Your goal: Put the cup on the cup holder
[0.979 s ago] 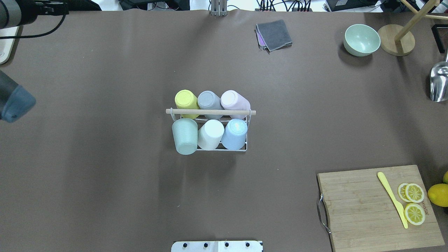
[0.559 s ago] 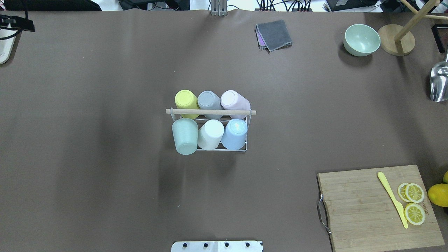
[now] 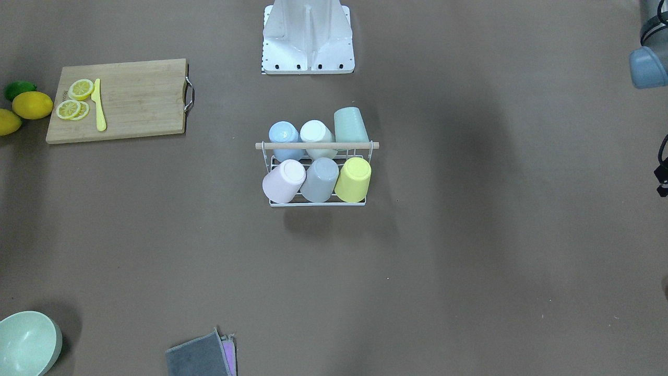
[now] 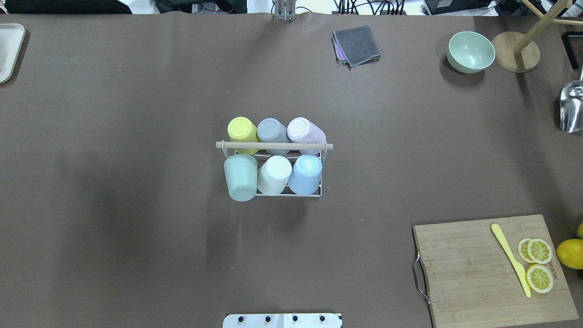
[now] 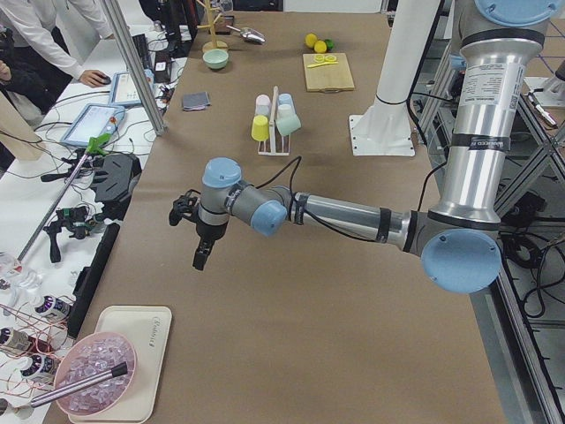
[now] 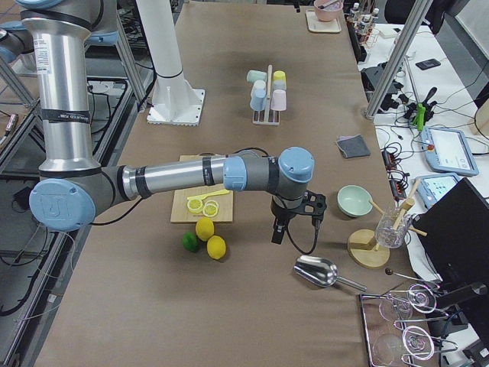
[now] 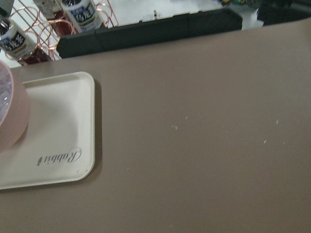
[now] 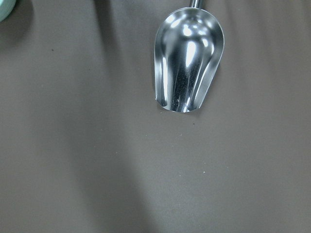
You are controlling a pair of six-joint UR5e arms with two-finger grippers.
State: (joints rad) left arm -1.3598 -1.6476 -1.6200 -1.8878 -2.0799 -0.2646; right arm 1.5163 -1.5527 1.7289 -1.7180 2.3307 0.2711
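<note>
Mid-frame in the overhead view, the white wire cup holder [image 4: 320, 195] has a pale wooden rod [image 4: 273, 146]. All unpatterned: a yellow cup [image 4: 241, 130], grey cup [image 4: 272, 130] and pink cup [image 4: 304, 131] above the rod, a mint-green cup [image 4: 240, 177], white cup [image 4: 274, 175] and light-blue cup [image 4: 305, 175] below. The table [image 4: 136, 136] is plain brown. At upper right is a pale green round bowl [image 4: 471, 51]; at lower right, a light bamboo cutting board [image 4: 469, 273]
</note>
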